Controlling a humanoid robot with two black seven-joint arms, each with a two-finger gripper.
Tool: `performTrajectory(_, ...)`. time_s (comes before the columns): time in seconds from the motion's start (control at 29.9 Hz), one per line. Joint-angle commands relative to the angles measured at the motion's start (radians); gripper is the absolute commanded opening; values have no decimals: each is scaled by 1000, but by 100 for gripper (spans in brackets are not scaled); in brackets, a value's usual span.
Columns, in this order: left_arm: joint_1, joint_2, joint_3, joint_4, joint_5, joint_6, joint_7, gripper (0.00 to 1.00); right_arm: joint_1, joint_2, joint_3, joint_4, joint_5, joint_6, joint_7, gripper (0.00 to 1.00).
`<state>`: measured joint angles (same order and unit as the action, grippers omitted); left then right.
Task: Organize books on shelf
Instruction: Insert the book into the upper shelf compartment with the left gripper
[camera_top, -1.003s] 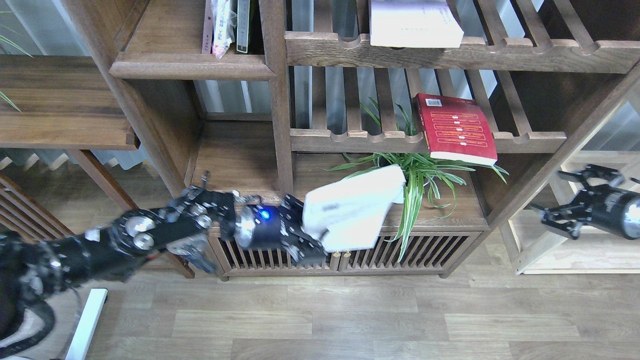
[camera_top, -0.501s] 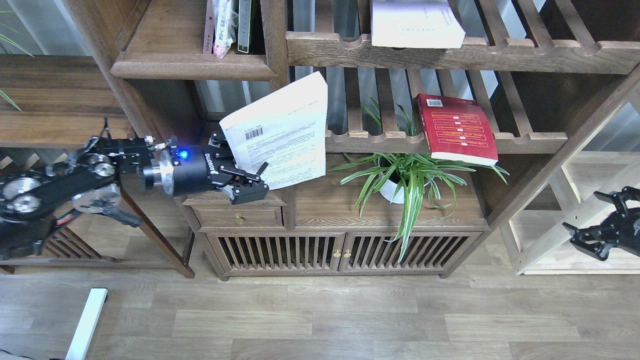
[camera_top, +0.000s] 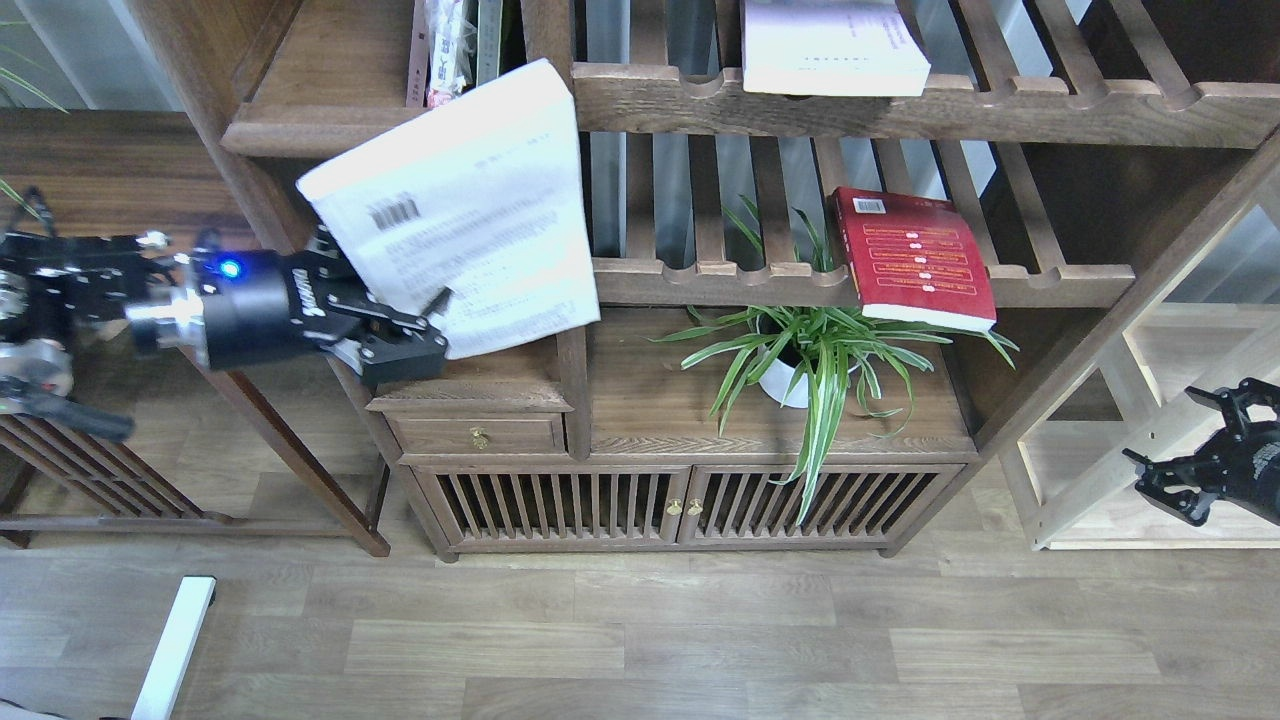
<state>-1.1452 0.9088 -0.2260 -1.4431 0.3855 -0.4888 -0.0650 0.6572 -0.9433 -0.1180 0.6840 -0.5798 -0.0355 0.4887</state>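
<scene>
My left gripper (camera_top: 400, 325) clamps a white book (camera_top: 465, 205) before the dark shelf (camera_top: 330, 130); my right gripper (camera_top: 1185, 470) hangs spread, empty.

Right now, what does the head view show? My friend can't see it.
The left gripper holds a white book tilted up near the dark shelf. A red book and a pale book lie on slatted racks; the right gripper is empty.

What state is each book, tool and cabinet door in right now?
White book: held tilted, airborne before the shelf.
Red book: flat on slatted rack.
Pale book: flat on upper rack.
Left tool: shut on white book.
Right tool: open, empty.
Cabinet doors: closed.
</scene>
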Motion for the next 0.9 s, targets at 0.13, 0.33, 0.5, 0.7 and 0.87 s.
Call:
performTrajectory(0.13, -85, 153, -1, 0, -129, 0, 24, 0, -2, 23, -2, 0, 0, -30, 0, 91)
performTrajectory(0.33, -122, 232, -1, 0, -180, 0, 27, 0, -7, 40, -2, 0, 0, -40, 0, 91)
performTrajectory(0.5, -154, 260, 0, 1, -227, 0, 59, 0, -7, 47, -2, 0, 0, -44, 0, 91)
performTrajectory(0.7, -189, 271, 2, 15, -278, 0, 102, 0, -8, 46, -3, 0, 0, -47, 0, 91)
performTrajectory(0.87, -195, 266, 4, 20, -298, 0, 125, 0, -7, 44, -3, 0, 0, -49, 0, 91)
